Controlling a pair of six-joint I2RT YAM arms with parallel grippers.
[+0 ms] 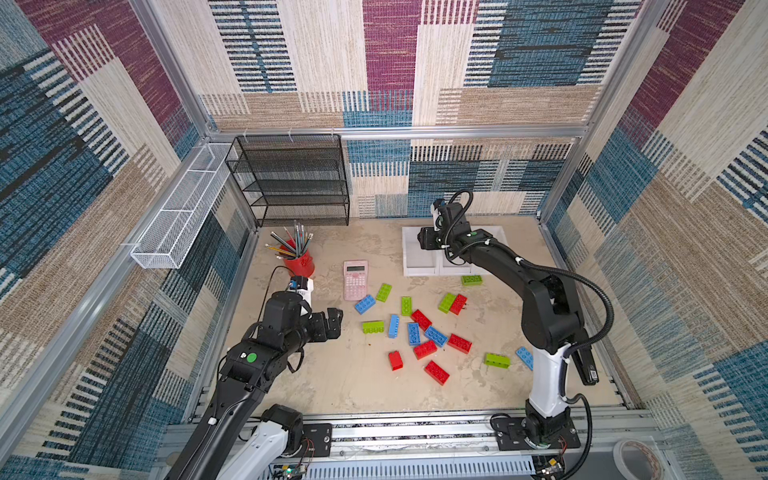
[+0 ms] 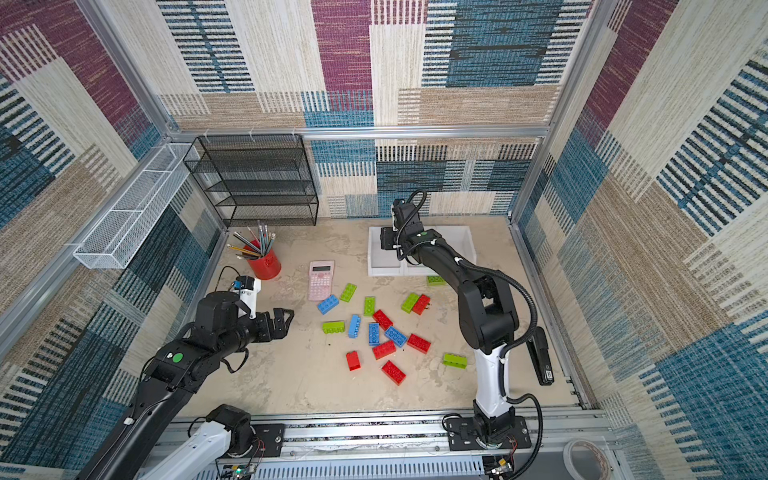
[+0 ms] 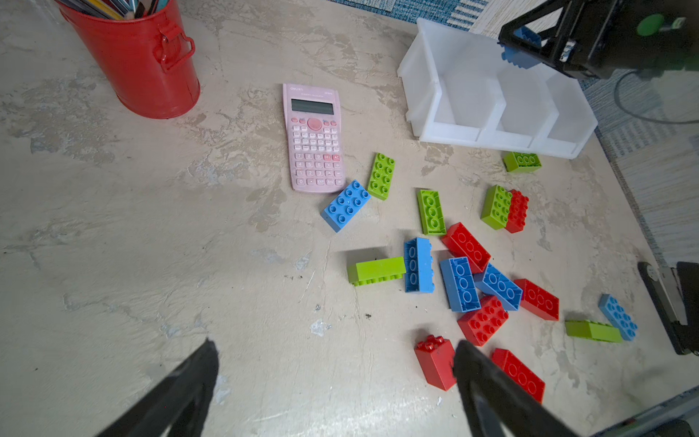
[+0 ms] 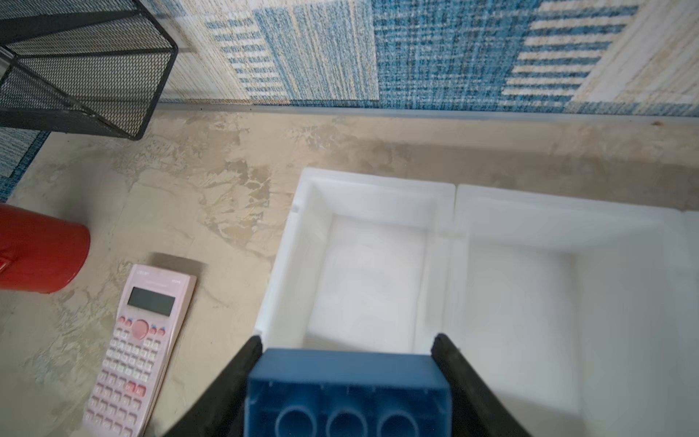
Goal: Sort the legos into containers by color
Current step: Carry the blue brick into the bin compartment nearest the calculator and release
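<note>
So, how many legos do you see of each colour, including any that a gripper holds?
Red legos: 6
Blue legos: 6, counting the held blue lego between the fingers of the right gripper
Green legos: 6
Total: 18

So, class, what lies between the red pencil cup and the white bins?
Only the pink calculator, lying face up; both top views show it.

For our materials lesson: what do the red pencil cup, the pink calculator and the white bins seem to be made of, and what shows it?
Red pencil cup: probably painted metal; glossy, with a thin side handle. Pink calculator: matt plastic; moulded casing and keys. White bins: smooth plastic, slightly translucent, thin moulded walls.
</note>
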